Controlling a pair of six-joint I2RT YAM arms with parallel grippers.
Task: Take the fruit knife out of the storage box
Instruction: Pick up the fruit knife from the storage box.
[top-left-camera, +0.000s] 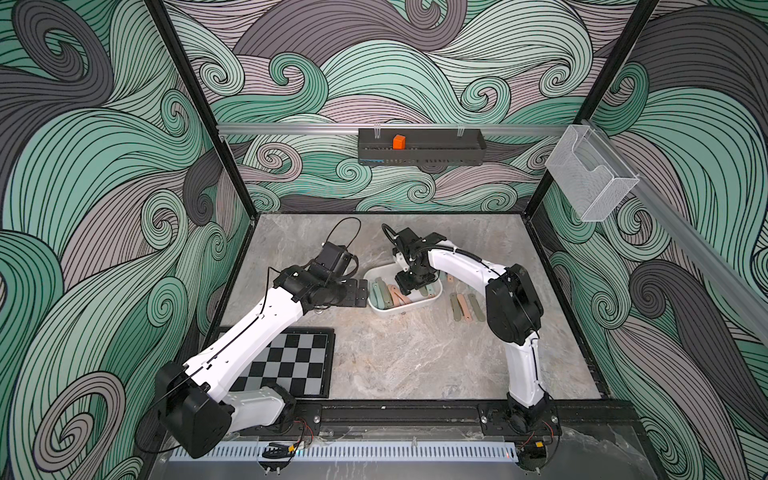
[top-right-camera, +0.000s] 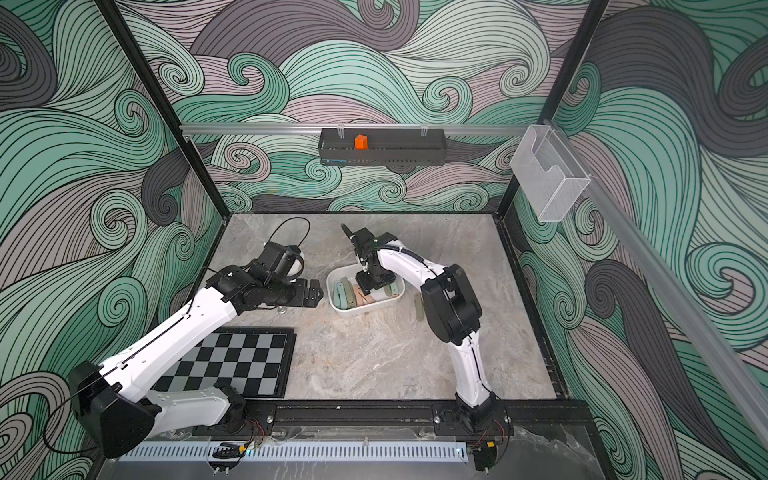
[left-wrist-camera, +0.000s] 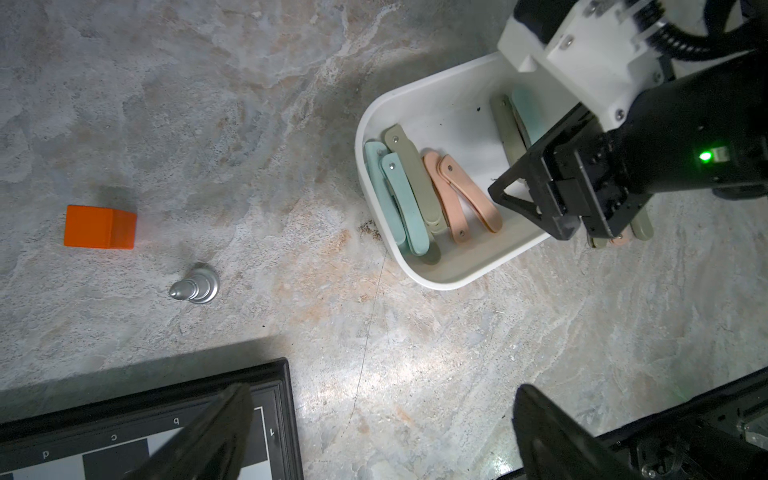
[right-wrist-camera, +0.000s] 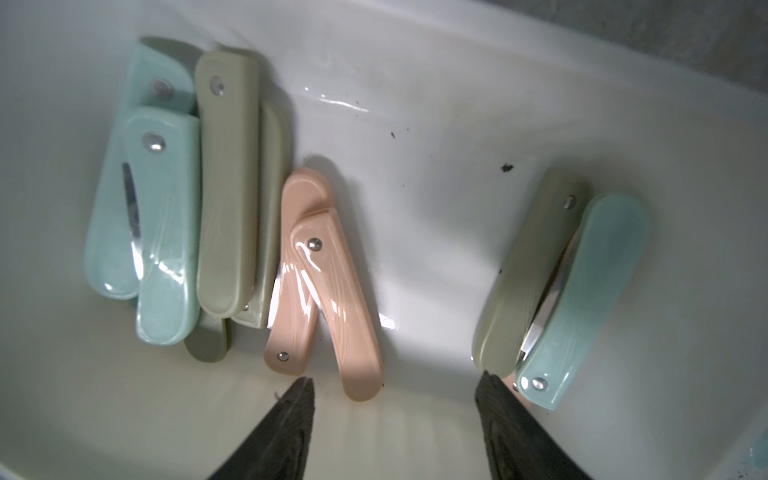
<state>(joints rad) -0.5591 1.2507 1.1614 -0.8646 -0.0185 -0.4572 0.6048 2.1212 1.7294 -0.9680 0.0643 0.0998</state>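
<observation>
Centre of frame, slightly right of middle in the top left view and slightly left of it in the top right view, you have the storage box (top-left-camera: 390, 312) (top-right-camera: 370, 309). It is white with rounded corners and low smooth walls. It sits flat on the marble table (top-left-camera: 415, 365) and has a few dark specks on its floor.

The fruit knives (right-wrist-camera: 226, 183) inside are folded. They have slim pastel handles with one silver rivet at an end, and slivers of blade show along some edges.

Count from the right wrist view:
- One heap holds two mint, two peach and at least two sage. More sage pokes out from underneath, so the exact sage count is unclear.
- Apart from the heap, one sage and one mint lie against each other.
- Three loose knives (top-left-camera: 465, 306) lie on the table just right of the box in a top view: sage, peach, sage, side by side.

Your right gripper (right-wrist-camera: 395, 390) is down inside the box with its jaws apart, holding nothing. The end of one peach handle sits between the fingertips, and you can see no squeeze on it. Your left gripper (top-left-camera: 361, 293) hangs just left of the box, jaws spread wide, empty.

Other counts:
- Orange blocks: two. One orange block (top-left-camera: 399, 142) is in the black wall tray (top-left-camera: 440, 153) at upper centre. The second, the table block (left-wrist-camera: 99, 227), shows only in the left wrist view.
- One silver chess piece (left-wrist-camera: 195, 284) is near the table block.
- One chessboard (top-left-camera: 291, 361) is at lower left of the frame.
</observation>
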